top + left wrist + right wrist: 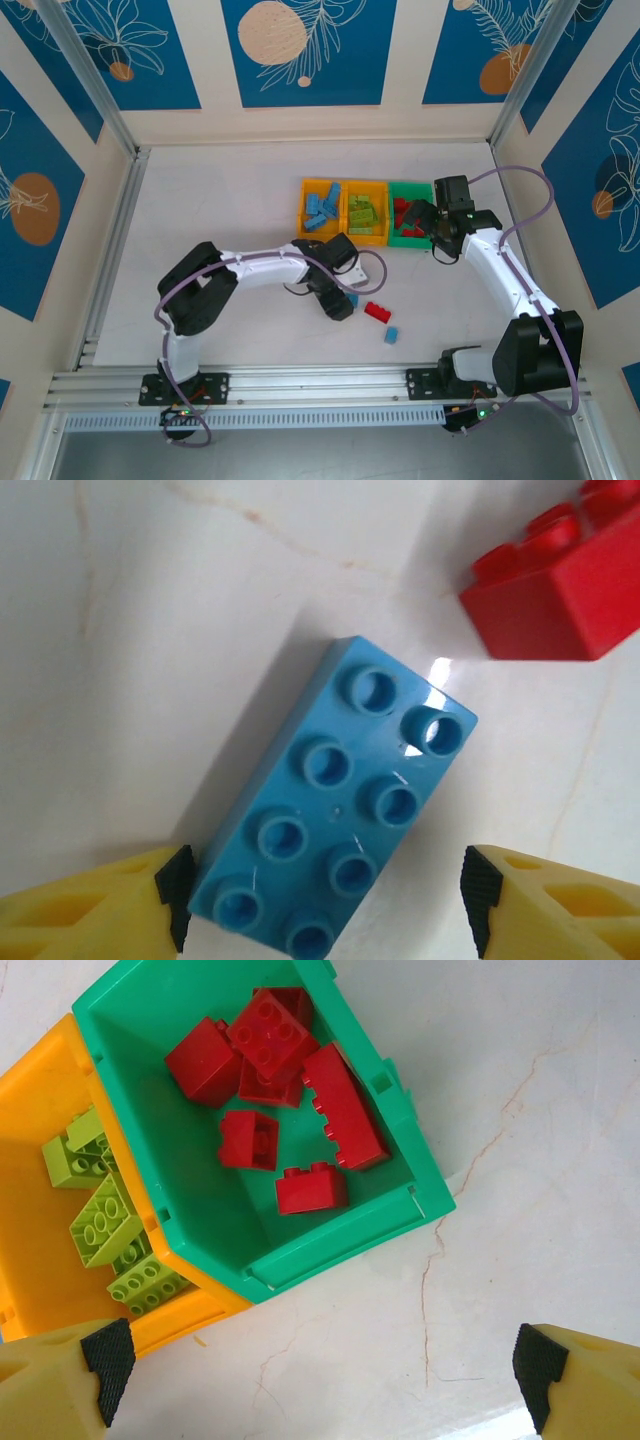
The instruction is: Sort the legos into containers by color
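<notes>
Bricks fill three joined bins (pixel 345 181) at the far middle of the table (pixel 200 200): light blue bricks (pixel 322 208) in the left orange bin (pixel 304 212), lime green bricks (pixel 105 1225) in the middle orange bin (pixel 40 1260), and red bricks (pixel 270 1035) in the green bin (pixel 190 1185). Three more lie loose nearer the arms: a blue eight-stud brick (pixel 335 800), a red brick (pixel 560 600) near it, and a small blue brick (pixel 391 335). The left gripper (pixel 327 895) hangs over the eight-stud brick with its jaws apart, one pad at the brick's edge and the other clear of it. The right gripper (pixel 324 1368) is spread wide above the right side of the green bin.
</notes>
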